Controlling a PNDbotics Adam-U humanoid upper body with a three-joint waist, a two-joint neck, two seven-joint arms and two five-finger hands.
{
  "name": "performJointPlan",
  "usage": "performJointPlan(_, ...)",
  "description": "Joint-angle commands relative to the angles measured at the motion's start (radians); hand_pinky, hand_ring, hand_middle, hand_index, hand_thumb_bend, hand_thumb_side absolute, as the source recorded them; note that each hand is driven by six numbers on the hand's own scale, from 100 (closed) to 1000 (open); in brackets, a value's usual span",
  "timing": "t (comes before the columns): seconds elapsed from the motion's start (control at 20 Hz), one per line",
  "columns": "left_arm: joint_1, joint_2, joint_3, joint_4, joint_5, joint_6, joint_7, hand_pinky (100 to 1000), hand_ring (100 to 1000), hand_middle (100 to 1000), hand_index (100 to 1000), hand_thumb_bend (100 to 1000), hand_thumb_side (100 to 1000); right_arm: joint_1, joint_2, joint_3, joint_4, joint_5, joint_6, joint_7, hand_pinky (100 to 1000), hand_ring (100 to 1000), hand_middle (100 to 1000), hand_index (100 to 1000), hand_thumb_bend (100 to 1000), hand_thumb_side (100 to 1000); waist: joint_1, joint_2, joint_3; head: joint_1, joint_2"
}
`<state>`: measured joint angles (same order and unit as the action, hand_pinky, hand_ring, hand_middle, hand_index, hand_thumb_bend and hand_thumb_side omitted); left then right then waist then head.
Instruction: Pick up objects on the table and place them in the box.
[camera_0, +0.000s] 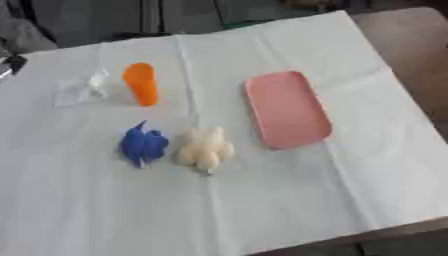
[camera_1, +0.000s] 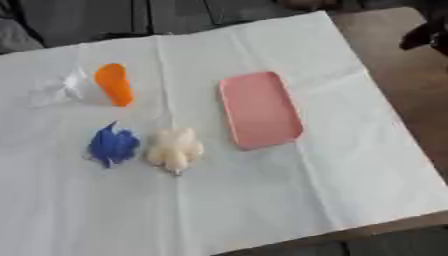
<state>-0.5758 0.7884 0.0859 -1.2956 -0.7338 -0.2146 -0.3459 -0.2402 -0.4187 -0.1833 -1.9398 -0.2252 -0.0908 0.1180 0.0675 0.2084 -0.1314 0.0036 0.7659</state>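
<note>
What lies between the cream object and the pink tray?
Nothing visible does. The cream object lies just left of the pink tray, with only bare white cloth between them. The blue object sits on its far side.

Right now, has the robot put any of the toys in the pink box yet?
Not yet. The pink box looks empty. Nothing is in hand: the only possible hands are dark shapes at the left eye view's upper left edge and the right eye view's upper right edge. Still waiting on the white cloth: the orange thing, blue thing, cream thing and clear crumpled thing.
</note>
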Motion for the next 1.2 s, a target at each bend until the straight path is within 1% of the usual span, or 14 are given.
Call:
performJointPlan(0.05, -0.075, 0.052, -0.024, 0.119, -0.085, -0.048, -0.042, 802, 827, 847, 863, 669, 574, -0.01, -0.033, 0.001, -0.014, 0.002, -0.002, 0.008, 551, 536, 797, 708, 100, 747, 0.0, -0.014, -0.006, 0.007, 0.004)
performJointPlan(0.15, -0.121, 0.039, -0.034, 0.188, -0.13, -0.071, -0.046, 803, 826, 844, 858, 666, 587, -0.012, -0.034, 0.003, -0.014, 0.003, -0.003, 0.012, 551, 536, 797, 708, 100, 747, 0.002, -0.01, -0.011, 0.01, 0.004)
performJointPlan(0.25, -0.16, 0.021, -0.042, 0.25, -0.159, -0.091, -0.045, 798, 823, 840, 848, 628, 618, -0.016, -0.035, 0.005, -0.015, 0.003, -0.003, 0.015, 550, 535, 797, 708, 100, 748, 0.006, -0.004, -0.019, 0.012, 0.004)
performJointPlan(0.3, -0.179, 0.013, -0.047, 0.279, -0.17, -0.101, -0.047, 802, 824, 843, 850, 654, 644, -0.017, -0.035, 0.006, -0.015, 0.004, -0.003, 0.016, 550, 535, 797, 708, 100, 749, 0.008, -0.002, -0.023, 0.013, 0.004)
performJointPlan(0.35, -0.197, 0.006, -0.053, 0.304, -0.185, -0.11, -0.05, 803, 824, 843, 850, 660, 644, -0.019, -0.035, 0.007, -0.015, 0.004, -0.003, 0.018, 550, 535, 797, 708, 100, 749, 0.01, 0.001, -0.026, 0.014, 0.004)
performJointPlan(0.45, -0.219, -0.003, -0.056, 0.336, -0.214, -0.127, -0.048, 804, 824, 844, 850, 670, 645, -0.02, -0.034, 0.008, -0.015, 0.005, -0.002, 0.021, 550, 535, 797, 708, 100, 749, 0.011, 0.003, -0.029, 0.015, 0.004)
performJointPlan(0.55, -0.236, -0.016, -0.062, 0.356, -0.252, -0.136, -0.045, 822, 822, 847, 843, 708, 648, -0.023, -0.034, 0.01, -0.016, 0.006, -0.002, 0.023, 550, 534, 797, 707, 100, 750, 0.014, 0.008, -0.036, 0.015, 0.004)
performJointPlan(0.75, -0.258, -0.043, -0.067, 0.383, -0.337, -0.146, -0.023, 836, 824, 848, 838, 721, 630, -0.028, -0.034, 0.011, -0.017, 0.006, -0.003, 0.027, 550, 533, 797, 708, 100, 751, 0.018, 0.014, -0.047, 0.014, 0.004)
performJointPlan(0.8, -0.26, -0.047, -0.067, 0.387, -0.35, -0.148, -0.017, 837, 824, 847, 835, 717, 614, -0.028, -0.034, 0.011, -0.017, 0.007, -0.003, 0.027, 550, 533, 797, 708, 100, 751, 0.018, 0.016, -0.049, 0.013, 0.004)
performJointPlan(0.9, -0.262, -0.053, -0.067, 0.398, -0.363, -0.152, -0.011, 838, 825, 847, 832, 707, 616, -0.031, -0.034, 0.012, -0.018, 0.007, -0.003, 0.029, 549, 533, 797, 708, 100, 751, 0.021, 0.02, -0.053, 0.013, 0.004)
performJointPlan(1.05, -0.264, -0.053, -0.059, 0.417, -0.354, -0.157, -0.008, 843, 829, 844, 825, 643, 580, -0.034, -0.033, 0.013, -0.019, 0.009, -0.003, 0.032, 549, 531, 798, 707, 100, 753, 0.025, 0.03, -0.062, 0.014, -0.003)
performJointPlan(1.1, -0.264, -0.051, -0.056, 0.423, -0.347, -0.156, -0.008, 843, 829, 844, 825, 643, 580, -0.035, -0.033, 0.013, -0.02, 0.011, -0.003, 0.033, 549, 531, 798, 707, 100, 753, 0.026, 0.033, -0.064, 0.014, -0.005)
performJointPlan(1.15, -0.264, -0.048, -0.051, 0.428, -0.339, -0.152, -0.006, 843, 830, 843, 854, 591, 556, -0.035, -0.032, 0.012, -0.02, 0.012, -0.003, 0.033, 548, 530, 798, 707, 100, 754, 0.028, 0.038, -0.068, 0.014, -0.009)
performJointPlan(1.2, -0.262, -0.044, -0.047, 0.433, -0.33, -0.147, -0.004, 843, 830, 843, 854, 591, 556, -0.036, -0.031, 0.012, -0.021, 0.014, -0.003, 0.033, 548, 530, 798, 707, 100, 754, 0.03, 0.042, -0.072, 0.015, -0.012)
